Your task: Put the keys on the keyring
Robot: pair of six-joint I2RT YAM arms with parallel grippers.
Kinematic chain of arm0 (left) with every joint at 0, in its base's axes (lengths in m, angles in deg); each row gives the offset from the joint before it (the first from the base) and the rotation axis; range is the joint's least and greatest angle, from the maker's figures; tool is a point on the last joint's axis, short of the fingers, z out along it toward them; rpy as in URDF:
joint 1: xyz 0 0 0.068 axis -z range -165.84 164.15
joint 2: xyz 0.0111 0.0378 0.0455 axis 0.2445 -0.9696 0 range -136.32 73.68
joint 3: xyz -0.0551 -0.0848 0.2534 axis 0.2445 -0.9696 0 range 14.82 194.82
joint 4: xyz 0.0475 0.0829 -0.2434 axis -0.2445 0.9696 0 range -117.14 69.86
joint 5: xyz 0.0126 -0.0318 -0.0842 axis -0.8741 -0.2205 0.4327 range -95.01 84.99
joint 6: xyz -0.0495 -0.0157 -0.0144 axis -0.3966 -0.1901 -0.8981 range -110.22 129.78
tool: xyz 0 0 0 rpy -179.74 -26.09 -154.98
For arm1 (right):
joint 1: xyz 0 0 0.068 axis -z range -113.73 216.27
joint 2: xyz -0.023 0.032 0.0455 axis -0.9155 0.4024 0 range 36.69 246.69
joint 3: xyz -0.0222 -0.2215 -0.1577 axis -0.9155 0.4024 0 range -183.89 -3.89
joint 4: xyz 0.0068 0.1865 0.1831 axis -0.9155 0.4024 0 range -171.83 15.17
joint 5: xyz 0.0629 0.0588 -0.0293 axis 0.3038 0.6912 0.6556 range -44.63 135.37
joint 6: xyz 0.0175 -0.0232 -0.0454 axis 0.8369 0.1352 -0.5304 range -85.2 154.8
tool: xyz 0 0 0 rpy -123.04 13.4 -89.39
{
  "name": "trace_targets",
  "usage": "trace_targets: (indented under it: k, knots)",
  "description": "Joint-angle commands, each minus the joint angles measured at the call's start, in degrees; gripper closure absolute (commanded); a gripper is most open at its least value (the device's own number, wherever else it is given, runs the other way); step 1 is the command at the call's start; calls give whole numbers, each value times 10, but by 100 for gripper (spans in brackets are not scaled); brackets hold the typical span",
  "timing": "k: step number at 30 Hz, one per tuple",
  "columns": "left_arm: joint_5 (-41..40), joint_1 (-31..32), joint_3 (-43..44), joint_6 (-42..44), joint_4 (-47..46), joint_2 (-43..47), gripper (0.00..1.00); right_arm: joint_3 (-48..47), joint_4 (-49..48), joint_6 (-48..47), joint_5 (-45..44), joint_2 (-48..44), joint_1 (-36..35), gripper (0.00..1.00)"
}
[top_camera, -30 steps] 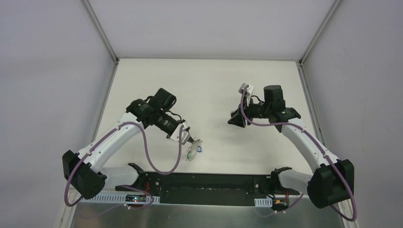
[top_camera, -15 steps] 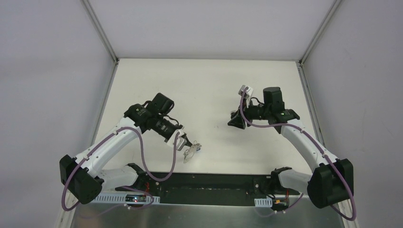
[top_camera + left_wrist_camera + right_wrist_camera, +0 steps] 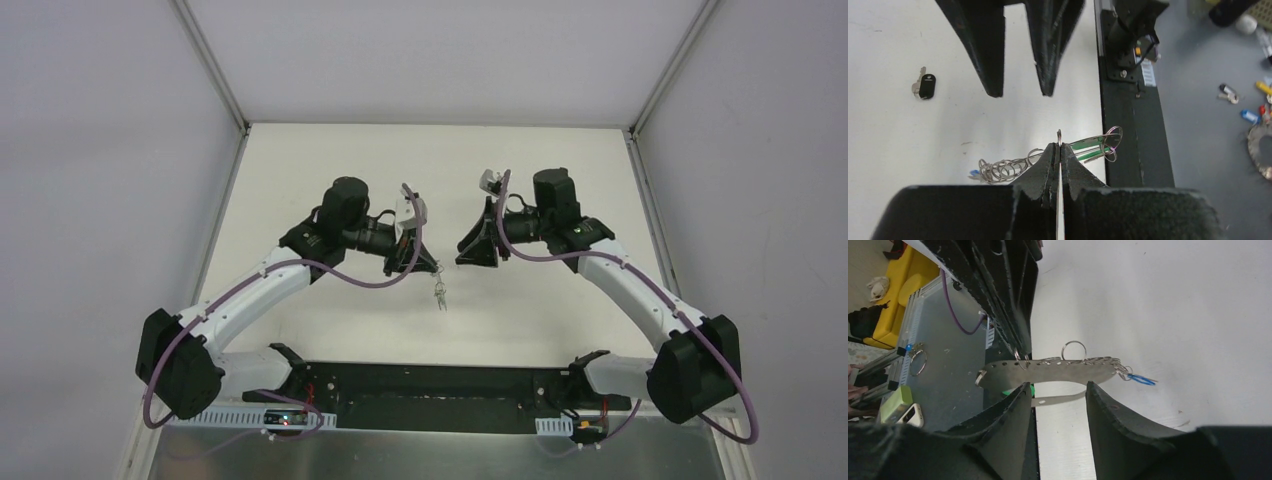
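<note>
Left claw (image 3: 1058,150) clamps keyring (image 3: 1008,170) aloft, presenting it for threading; right claw (image 3: 1057,390) wide opposite; black key (image 3: 926,86) on table (image 3: 898,140).

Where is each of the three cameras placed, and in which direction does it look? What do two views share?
Top external: above and behind the arm bases, looking down at the table; both arms show, left gripper facing right gripper.
Left wrist: on the left arm, looking along its shut fingers at the keyring they pinch; beyond, the open right gripper and a black key.
Right wrist: on the right arm, looking between its open fingers at that keyring.
Shared: both wrist views show the keyring.
</note>
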Motion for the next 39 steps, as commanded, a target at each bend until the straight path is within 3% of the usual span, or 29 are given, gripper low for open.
trace_targets:
  k: [1,9,18,25,33,39]
  knots:
    - [-10,-5,-24,-251,-230,-19,100,-25,-56,46,40,16,-9,53]
    - [-43,-5,-50,-357,-348,-45,100,-19,-74,55,40,28,-13,56]
    - [-60,-6,-62,-378,-379,-56,100,-12,-84,68,48,31,-14,66]
    - [-60,-6,-70,-385,-403,-63,100,-13,-108,84,44,32,-14,88]
    - [-52,-6,-86,-374,-411,-61,100,-17,-82,58,26,27,-10,100]
    - [-39,-11,-107,-322,-405,-50,100,-45,11,-17,-6,25,-11,100]
